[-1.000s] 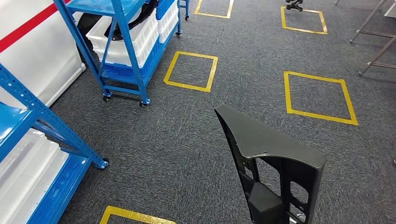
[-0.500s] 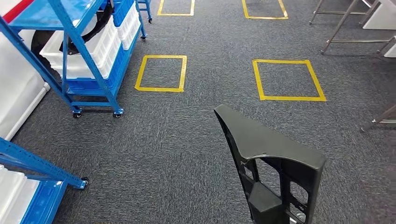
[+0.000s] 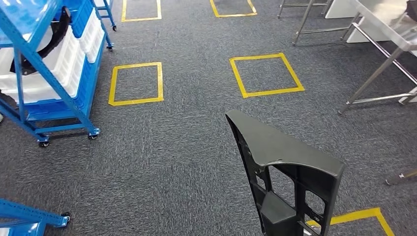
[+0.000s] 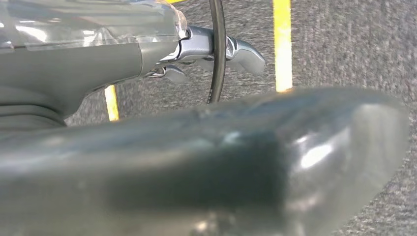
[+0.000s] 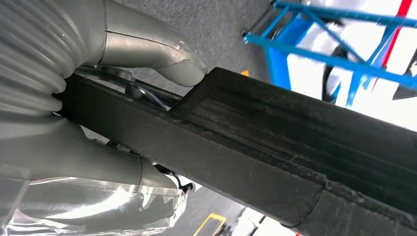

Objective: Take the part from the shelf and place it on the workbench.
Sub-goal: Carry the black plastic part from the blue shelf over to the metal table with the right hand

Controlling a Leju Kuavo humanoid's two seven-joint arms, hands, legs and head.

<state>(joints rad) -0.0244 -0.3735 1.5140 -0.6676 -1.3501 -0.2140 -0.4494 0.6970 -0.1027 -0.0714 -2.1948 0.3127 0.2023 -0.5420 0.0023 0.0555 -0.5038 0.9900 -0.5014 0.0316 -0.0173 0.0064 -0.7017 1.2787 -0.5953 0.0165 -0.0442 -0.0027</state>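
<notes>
Low and right of centre in the head view stands the black part (image 3: 285, 167), a ribbed triangular moulding carried upright over grey carpet (image 3: 172, 147). The right wrist view shows the right hand (image 5: 105, 105) clamped on a black bar of the part (image 5: 275, 147), thumb on one face, fingers on the other. The left hand (image 4: 147, 54) is holding nothing; its fingers look curled rather than spread, though a blurred grey bulk fills the foreground, so I cannot tell its state. At upper left stands the blue shelf (image 3: 37, 73), well apart from the part: the pick seems done. At upper right a steel workbench (image 3: 388, 34) edges in. Left to do: reach it and set the part down.
</notes>
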